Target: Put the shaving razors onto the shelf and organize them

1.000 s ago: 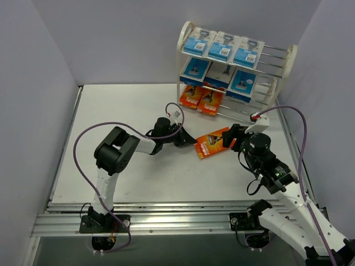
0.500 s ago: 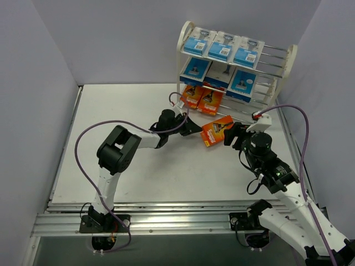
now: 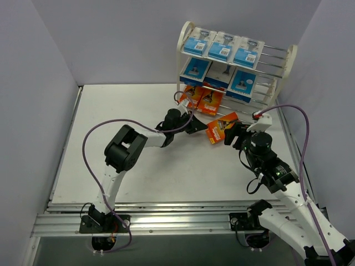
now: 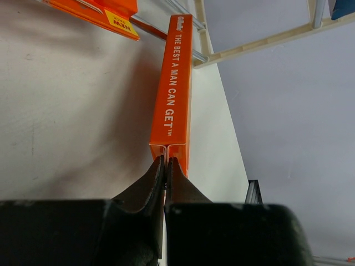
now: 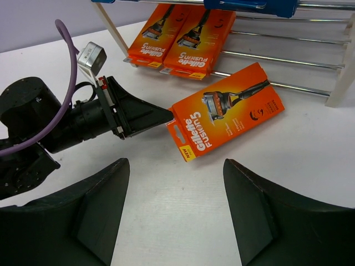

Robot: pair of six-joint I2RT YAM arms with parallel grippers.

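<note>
An orange razor box (image 3: 222, 128) is held off the table just in front of the shelf (image 3: 288, 58), its far end at the bottom tier's front rods. My left gripper (image 3: 203, 128) is shut on the box's near flap (image 4: 168, 151), and the box shows edge-on in the left wrist view. Two more orange boxes (image 3: 201, 98) lie on the bottom tier. Blue razor packs (image 3: 222, 49) fill the top tier and others (image 3: 219, 73) the middle tier. My right gripper (image 5: 177, 213) stands open just right of the held box (image 5: 227, 111), with nothing between its fingers.
The cream shelf stands at the table's back right, close to the right wall. Bare wire rods (image 5: 277, 55) run to the right of the two orange boxes on the bottom tier. A shelf end post (image 5: 344, 83) is at the far right.
My left gripper has carried the orange box up and to the right, a little closer to the shelf's bottom tier. The right arm has hardly moved.
</note>
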